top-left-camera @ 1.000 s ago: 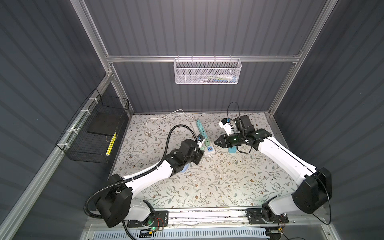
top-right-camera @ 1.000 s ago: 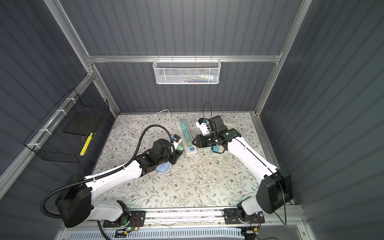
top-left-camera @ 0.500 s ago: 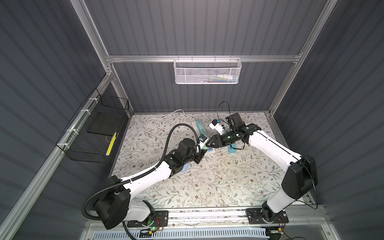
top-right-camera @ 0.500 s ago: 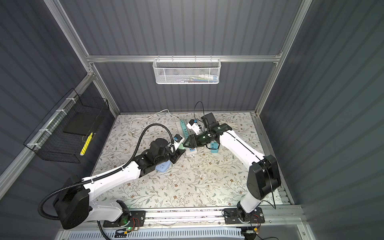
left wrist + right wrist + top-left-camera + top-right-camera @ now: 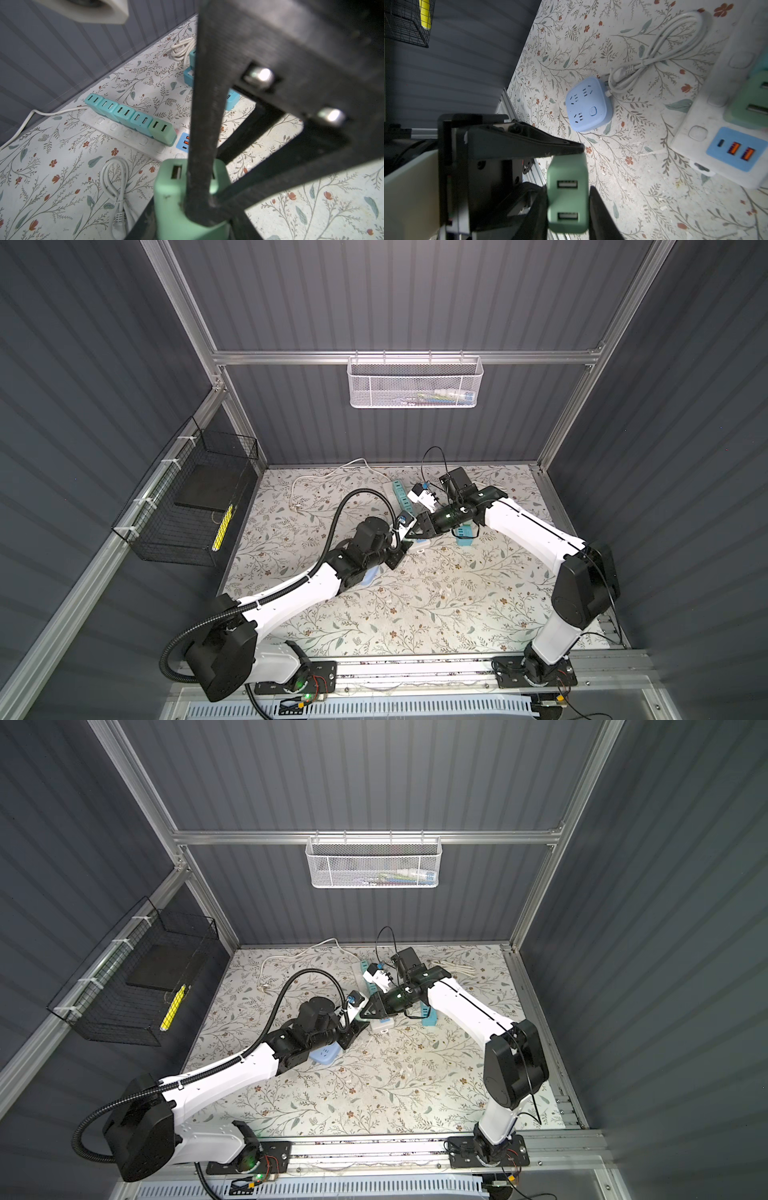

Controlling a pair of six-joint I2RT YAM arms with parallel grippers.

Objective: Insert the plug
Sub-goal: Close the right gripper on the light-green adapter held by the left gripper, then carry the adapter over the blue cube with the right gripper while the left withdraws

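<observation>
My left claw (image 5: 406,540) and right claw (image 5: 367,1011) meet, both clamped on the plug (image 5: 566,199). It is a mint-green rounded block with two USB slots on its face. I hold it above the counter (image 5: 415,614), just beside the white power strip's (image 5: 695,116) blue-panelled end, toward the back edge.

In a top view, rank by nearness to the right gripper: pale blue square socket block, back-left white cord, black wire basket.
1. pale blue square socket block: close, front left.
2. back-left white cord: farther left, behind.
3. black wire basket: hanging far left.
</observation>
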